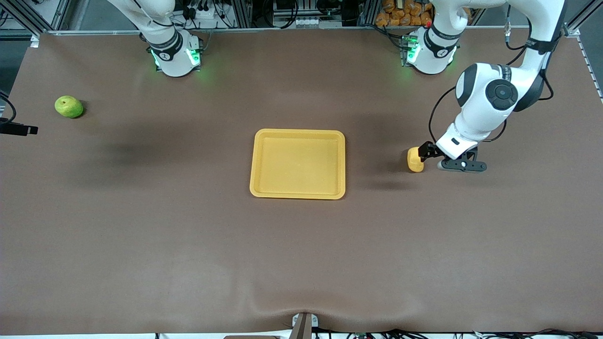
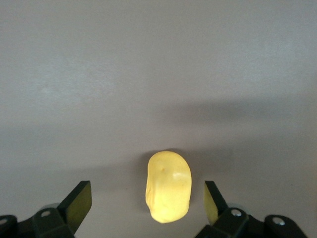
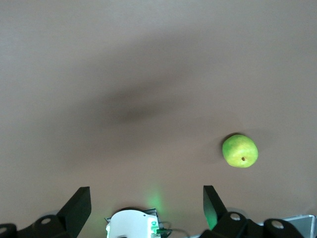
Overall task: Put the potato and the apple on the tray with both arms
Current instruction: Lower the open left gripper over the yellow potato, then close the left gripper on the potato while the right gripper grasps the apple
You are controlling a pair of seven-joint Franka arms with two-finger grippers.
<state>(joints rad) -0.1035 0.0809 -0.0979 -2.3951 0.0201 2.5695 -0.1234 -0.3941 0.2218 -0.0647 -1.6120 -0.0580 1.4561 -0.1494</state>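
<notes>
The potato lies on the brown table toward the left arm's end, beside the yellow-orange tray. My left gripper is above the potato, open, with the potato below its fingers and closer to one finger. The apple lies on the table toward the right arm's end, well apart from the tray. My right gripper is open and empty, high over the table near its own base; the apple shows off to one side below it. That gripper is mostly out of the front view.
The tray is empty at the table's middle. Part of my right gripper juts in at the front view's left edge near the apple. Orange bags lie past the table by the left arm's base.
</notes>
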